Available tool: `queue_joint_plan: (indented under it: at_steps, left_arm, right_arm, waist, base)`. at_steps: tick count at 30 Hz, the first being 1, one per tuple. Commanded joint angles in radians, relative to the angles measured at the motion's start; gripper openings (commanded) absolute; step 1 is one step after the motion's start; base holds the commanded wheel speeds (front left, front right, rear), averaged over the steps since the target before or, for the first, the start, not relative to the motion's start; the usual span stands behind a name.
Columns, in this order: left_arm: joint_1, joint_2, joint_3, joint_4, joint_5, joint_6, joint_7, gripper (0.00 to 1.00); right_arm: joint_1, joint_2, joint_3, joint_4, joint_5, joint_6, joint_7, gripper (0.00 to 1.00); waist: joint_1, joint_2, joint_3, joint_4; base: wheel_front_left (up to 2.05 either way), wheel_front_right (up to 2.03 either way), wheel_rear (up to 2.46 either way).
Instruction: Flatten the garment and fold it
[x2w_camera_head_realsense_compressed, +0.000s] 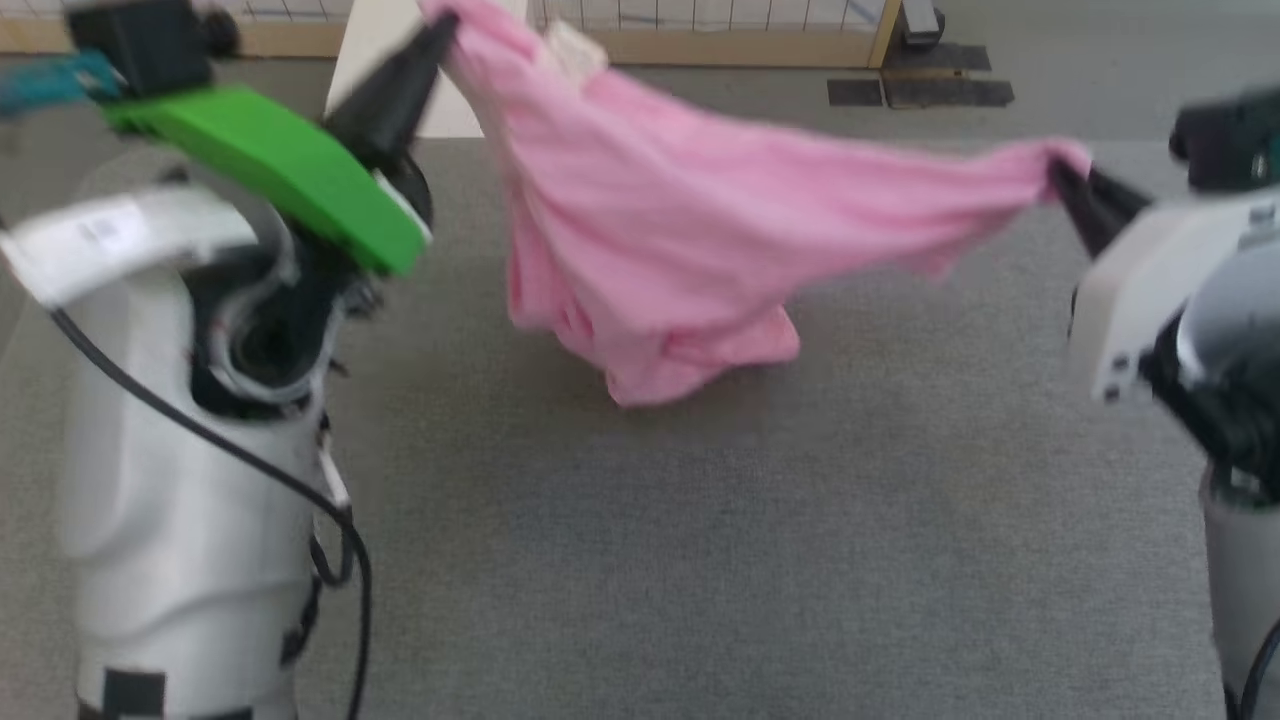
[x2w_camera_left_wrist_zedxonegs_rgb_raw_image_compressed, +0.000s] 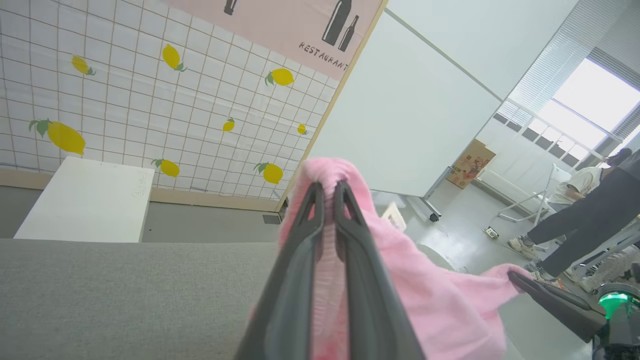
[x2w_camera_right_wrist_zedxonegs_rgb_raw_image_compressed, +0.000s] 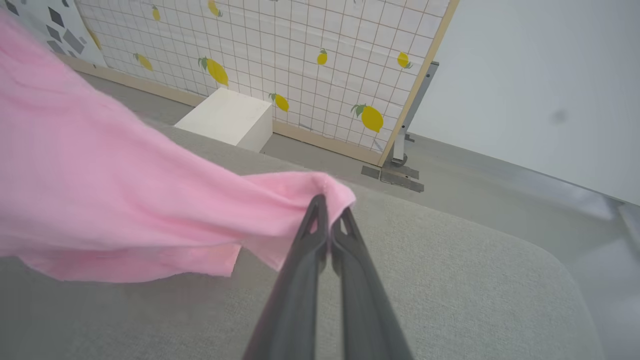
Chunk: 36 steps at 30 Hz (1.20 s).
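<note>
While both my hands hold the garment (x2w_camera_head_realsense_compressed: 680, 230) up off the bench (x2w_camera_head_realsense_compressed: 700, 560), I judge the flattening step is in hand; no fold begun. My left hand (x2w_camera_head_realsense_compressed: 443, 28) is pinched shut on a bunched edge just beside the small white label (x2w_camera_head_realsense_compressed: 574, 50), raised high. My right hand (x2w_camera_head_realsense_compressed: 1062, 178) is clamped tight on the far corner, lower and well apart to the right. Cloth runs between the two grips in a sagging span. The middle hangs in a heap, and its lowest folds appear to touch the bench. Head view is blurred, so fine creases are unclear. Next move, as I judge it: draw the grips further apart to take out the sag, then lower both together so the bulk spreads flat rather than crumpling under.
</note>
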<state>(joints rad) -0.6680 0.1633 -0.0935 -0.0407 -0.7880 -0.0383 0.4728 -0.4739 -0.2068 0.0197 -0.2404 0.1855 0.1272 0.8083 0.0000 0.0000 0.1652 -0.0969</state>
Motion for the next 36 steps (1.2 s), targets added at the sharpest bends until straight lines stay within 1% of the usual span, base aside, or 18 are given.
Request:
queue_joint_plan:
  at_steps: [1,4,8,10,13,15,19,22,25,28,30,33,36]
  left_arm:
    - [-0.065,0.008,0.022,0.022,-0.010,0.020,0.001,0.00]
    - [-0.175,0.013,0.059,0.088,-0.011,0.045,-0.015,0.00]
    - [-0.313,0.022,0.101,0.188,0.007,0.057,-0.086,0.00]
    - [-0.377,0.019,0.123,0.233,0.004,0.055,-0.130,0.00]
    - [-0.467,0.010,0.147,0.292,0.003,0.043,-0.206,0.00]
    - [-0.520,0.004,0.155,0.320,0.002,0.025,-0.250,0.00]
    - [-0.606,0.002,0.162,0.363,0.010,-0.009,-0.333,0.00]
    - [-0.645,-0.006,0.171,0.388,0.004,-0.026,-0.383,0.00]
    - [-0.636,-0.012,0.157,0.419,-0.001,-0.046,-0.395,0.00]
    - [-0.570,-0.006,0.116,0.448,0.009,-0.064,-0.373,0.00]
    - [-0.498,-0.002,0.079,0.462,0.016,-0.074,-0.349,0.00]
    - [-0.359,0.010,0.014,0.463,0.030,-0.084,-0.320,0.00]
    - [-0.208,0.017,-0.050,0.437,0.025,-0.089,-0.298,0.00]
  right_arm:
    - [-0.079,-0.007,0.008,0.046,0.006,0.003,-0.005,0.00]
    - [-0.224,0.002,0.004,0.154,-0.001,0.003,-0.039,0.00]
    - [-0.405,0.021,-0.014,0.296,-0.045,0.003,-0.128,0.00]
    - [-0.485,0.037,-0.028,0.364,-0.068,0.003,-0.185,0.00]
    - [-0.597,0.055,-0.044,0.454,-0.100,0.003,-0.285,0.00]
    - [-0.663,0.064,-0.056,0.495,-0.124,0.003,-0.359,0.00]
    - [-0.776,0.076,-0.097,0.549,-0.169,0.003,-0.503,0.00]
    - [-0.829,0.077,-0.116,0.583,-0.193,0.003,-0.576,0.00]
    - [-0.838,0.075,-0.115,0.625,-0.196,0.003,-0.604,0.00]
    - [-0.787,0.065,-0.074,0.666,-0.175,0.003,-0.590,0.00]
    - [-0.723,0.053,-0.042,0.689,-0.152,0.003,-0.561,0.00]
    - [-0.594,0.027,0.011,0.698,-0.091,0.003,-0.486,0.00]
    - [-0.441,-0.006,0.054,0.655,-0.016,0.003,-0.408,0.00]
  waist:
    - [0.0000,0.0000,0.078,-0.007]
    - [0.0000,0.0000,0.135,-0.008]
    - [0.0000,0.0000,0.202,-0.013]
    - [0.0000,0.0000,0.231,-0.015]
    - [0.0000,0.0000,0.264,-0.015]
    - [0.0000,0.0000,0.279,-0.014]
    - [0.0000,0.0000,0.292,-0.011]
    - [0.0000,0.0000,0.291,-0.008]
    - [0.0000,0.0000,0.276,-0.003]
    - [0.0000,0.0000,0.255,-0.001]
    - [0.0000,0.0000,0.238,0.003]
    - [0.0000,0.0000,0.207,0.011]
    - [0.0000,0.0000,0.170,0.020]
  base:
    - [0.00,0.00,0.00]
    - [0.00,0.00,0.00]
    - [0.00,0.00,0.00]
    - [0.00,0.00,0.00]
    - [0.00,0.00,0.00]
    - [0.00,0.00,0.00]
    - [0.00,0.00,0.00]
    - [0.00,0.00,0.00]
    - [0.00,0.00,0.00]
    - [0.00,0.00,0.00]
    - [0.00,0.00,0.00]
    - [0.00,0.00,0.00]
    - [0.00,0.00,0.00]
